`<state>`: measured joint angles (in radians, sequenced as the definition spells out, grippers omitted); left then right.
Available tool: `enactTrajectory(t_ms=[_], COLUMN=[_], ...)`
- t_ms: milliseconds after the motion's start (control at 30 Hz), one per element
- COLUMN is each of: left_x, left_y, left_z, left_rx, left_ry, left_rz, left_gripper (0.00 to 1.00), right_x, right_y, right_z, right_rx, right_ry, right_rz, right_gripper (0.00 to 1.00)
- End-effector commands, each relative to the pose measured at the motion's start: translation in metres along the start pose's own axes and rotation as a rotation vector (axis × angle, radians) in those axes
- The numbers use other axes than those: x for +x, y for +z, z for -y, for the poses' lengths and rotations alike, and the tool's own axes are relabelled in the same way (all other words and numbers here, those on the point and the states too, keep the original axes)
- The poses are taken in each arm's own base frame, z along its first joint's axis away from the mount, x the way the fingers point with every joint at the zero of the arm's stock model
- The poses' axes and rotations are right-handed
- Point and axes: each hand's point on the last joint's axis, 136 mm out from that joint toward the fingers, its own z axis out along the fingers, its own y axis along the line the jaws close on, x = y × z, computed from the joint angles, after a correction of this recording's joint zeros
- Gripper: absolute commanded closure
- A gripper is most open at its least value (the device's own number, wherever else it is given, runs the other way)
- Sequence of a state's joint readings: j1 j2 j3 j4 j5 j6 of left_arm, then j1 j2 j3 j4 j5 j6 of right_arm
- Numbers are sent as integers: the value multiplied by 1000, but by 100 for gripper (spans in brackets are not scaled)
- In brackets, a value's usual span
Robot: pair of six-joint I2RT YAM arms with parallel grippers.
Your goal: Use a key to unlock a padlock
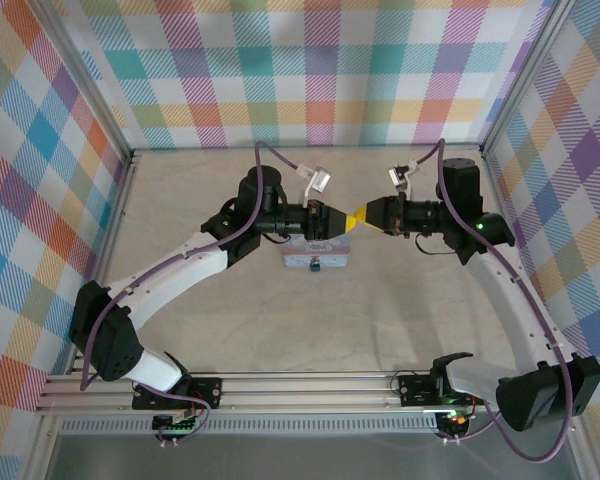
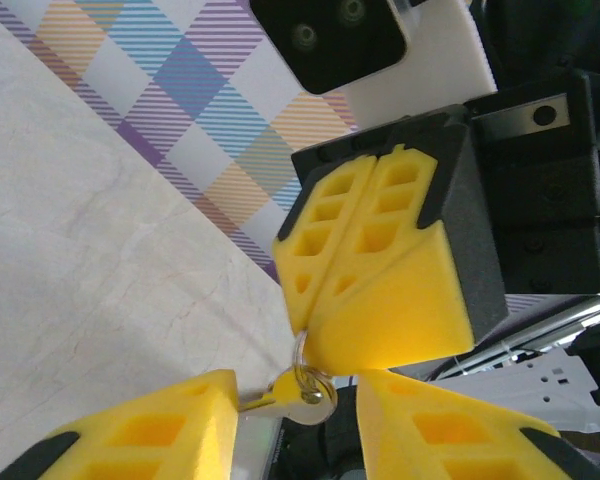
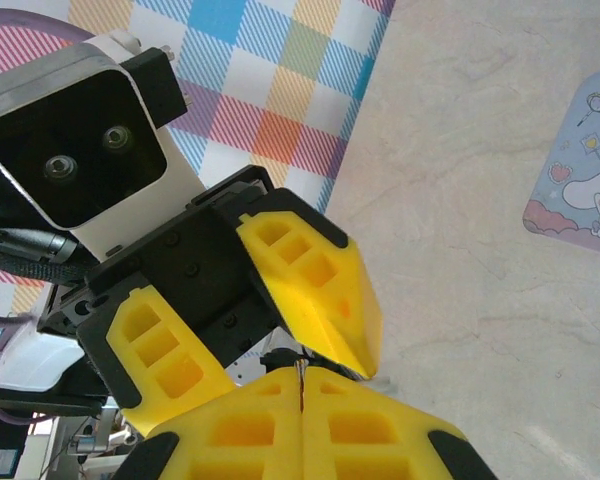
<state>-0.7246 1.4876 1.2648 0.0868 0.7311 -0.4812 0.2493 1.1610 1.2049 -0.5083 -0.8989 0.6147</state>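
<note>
Both grippers meet tip to tip above the table's middle. My right gripper (image 1: pixel 360 218) is shut on the key's ring (image 2: pixel 301 358), and a thin metal edge shows between its closed pads (image 3: pixel 300 385). The silver key (image 2: pixel 302 402) hangs from that ring in the gap of my left gripper (image 2: pixel 295 430). The left jaws stand apart, and the key's blade reaches toward the left-hand finger (image 2: pixel 150 430). Below the left gripper (image 1: pixel 340 220) lies the pale blue tin (image 1: pixel 298 262). The small dark padlock (image 1: pixel 315 265) sits at the tin's near rim.
A corner of the cartoon-printed tin (image 3: pixel 580 170) shows on the pale table (image 1: pixel 400 330). Checked walls close the table on three sides. Both arms arch in from the near rail (image 1: pixel 300 385). A white cable plug (image 1: pixel 318 181) hangs above the left wrist.
</note>
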Motion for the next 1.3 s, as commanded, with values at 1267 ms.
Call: enactTrajectory(t_ms=[1267], left_x=[7], left_y=[0], left_z=[12], left_rx=[29], left_ry=[66], left_rz=[-3], left_gripper=[76], right_x=[-10], right_y=[-4], right_z=[-9], right_rx=[-10], right_ry=[-8], right_rz=[35], right_gripper=[93])
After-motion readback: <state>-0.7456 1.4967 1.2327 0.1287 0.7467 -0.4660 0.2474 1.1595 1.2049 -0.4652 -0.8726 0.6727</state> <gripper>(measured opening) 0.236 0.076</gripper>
